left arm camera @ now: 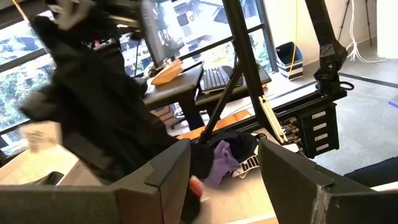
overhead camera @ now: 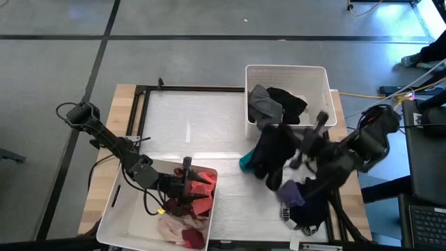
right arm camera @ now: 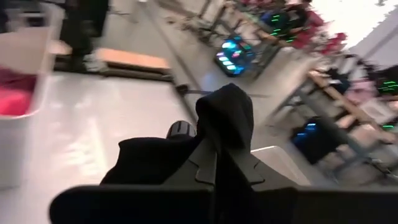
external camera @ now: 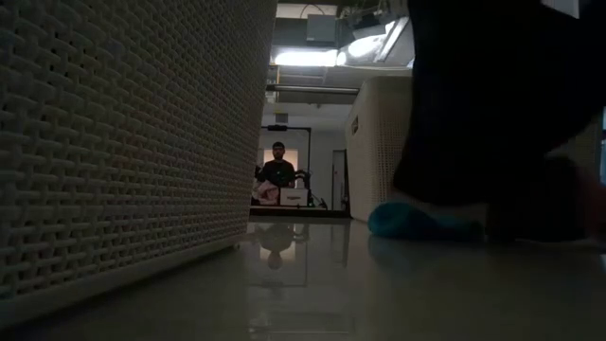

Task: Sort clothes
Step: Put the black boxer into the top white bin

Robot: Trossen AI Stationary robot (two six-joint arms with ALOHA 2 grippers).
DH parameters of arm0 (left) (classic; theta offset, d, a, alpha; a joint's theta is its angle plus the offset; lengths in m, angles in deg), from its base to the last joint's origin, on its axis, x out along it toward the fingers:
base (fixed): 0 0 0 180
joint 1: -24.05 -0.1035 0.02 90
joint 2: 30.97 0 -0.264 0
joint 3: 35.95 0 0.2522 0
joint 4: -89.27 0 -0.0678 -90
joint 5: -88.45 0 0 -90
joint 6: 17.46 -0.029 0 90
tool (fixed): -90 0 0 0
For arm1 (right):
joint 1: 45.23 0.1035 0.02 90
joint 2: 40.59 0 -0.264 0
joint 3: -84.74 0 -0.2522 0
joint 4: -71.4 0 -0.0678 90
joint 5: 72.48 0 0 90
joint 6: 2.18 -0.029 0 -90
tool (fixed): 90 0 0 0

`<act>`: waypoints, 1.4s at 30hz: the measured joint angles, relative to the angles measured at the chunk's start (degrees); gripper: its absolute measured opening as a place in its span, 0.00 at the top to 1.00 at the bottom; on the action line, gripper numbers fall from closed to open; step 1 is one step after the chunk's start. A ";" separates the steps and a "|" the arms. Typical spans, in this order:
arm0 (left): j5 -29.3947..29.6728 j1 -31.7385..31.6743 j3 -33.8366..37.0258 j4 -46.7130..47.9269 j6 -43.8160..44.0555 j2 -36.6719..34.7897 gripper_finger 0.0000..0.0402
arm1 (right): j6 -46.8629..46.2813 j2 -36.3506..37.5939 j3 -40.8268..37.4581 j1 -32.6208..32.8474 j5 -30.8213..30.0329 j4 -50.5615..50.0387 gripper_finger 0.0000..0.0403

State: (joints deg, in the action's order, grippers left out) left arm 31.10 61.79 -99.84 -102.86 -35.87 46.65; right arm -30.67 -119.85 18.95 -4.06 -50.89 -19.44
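A: Overhead first: both dark arms sit closest to the lens. What is the left gripper (overhead camera: 187, 183) doing?

B: It hangs over the near-left white rectangular plastic bin (overhead camera: 118, 213), fingers partly open, holding nothing. Red, maroon and pink soft garments (overhead camera: 191, 209) lie heaped in that bin below it.

A: And the right gripper (overhead camera: 296, 148)?

B: Pinched tight on a black fabric garment (overhead camera: 270, 150) that dangles above the table, just in front of the far white plastic bin (overhead camera: 320, 87). That bin holds grey and black clothes (overhead camera: 275, 104). A mixed pile (overhead camera: 301, 202) of purple, black and white pieces lies at the table's right edge, and a teal piece (overhead camera: 246, 164) peeks out beside the hanging cloth.

A: Table level?

B: A woven white bin wall (external camera: 123, 142) fills the left; the black garment (external camera: 492, 104) hangs at right over the teal cloth (external camera: 421, 223). A person (external camera: 277, 169) stands far behind.

A: Left wrist?

B: Its fingers (left arm camera: 161, 180) stand partly open, the purple cloth (left arm camera: 224, 163) beyond them.

A: Right wrist?

B: Closed fingers (right arm camera: 214, 168) with black cloth (right arm camera: 227, 118) bunched between them.
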 joint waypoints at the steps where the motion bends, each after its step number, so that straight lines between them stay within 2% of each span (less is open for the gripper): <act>1: -0.01 -0.01 0.00 0.00 0.00 0.00 0.55 | 1.35 0.50 0.60 -1.21 -0.90 0.03 0.98; 8: 0.00 -0.01 0.00 0.00 0.00 0.00 0.55 | 11.97 3.08 6.47 -8.76 -8.79 0.51 0.97; 17: 0.00 0.00 0.00 0.00 -0.19 0.00 0.55 | 26.26 3.89 20.09 -17.31 -21.03 0.72 0.97; 23: -0.02 0.00 0.00 0.00 -0.31 0.00 0.55 | 31.73 3.85 27.81 -23.98 -21.20 0.74 0.97; 27: 0.00 -0.02 0.00 0.00 -1.40 0.00 0.55 | 31.89 3.89 30.93 -28.98 -20.77 1.13 0.97; 32: 0.00 0.00 0.00 0.00 -2.78 0.00 0.55 | 31.81 4.12 31.16 -36.51 -14.82 0.96 0.97; 39: 0.00 -0.02 0.00 -0.09 -3.19 0.00 0.55 | 26.63 1.47 31.16 -46.93 6.04 -3.03 0.96; 42: -0.01 -0.01 0.00 -0.08 -3.08 0.00 0.55 | 23.20 -1.12 31.11 -50.76 11.82 -8.67 0.96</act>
State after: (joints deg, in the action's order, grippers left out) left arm 31.09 61.78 -99.84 -102.93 -38.95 46.65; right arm -7.47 -120.97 50.07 -54.82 -39.06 -28.11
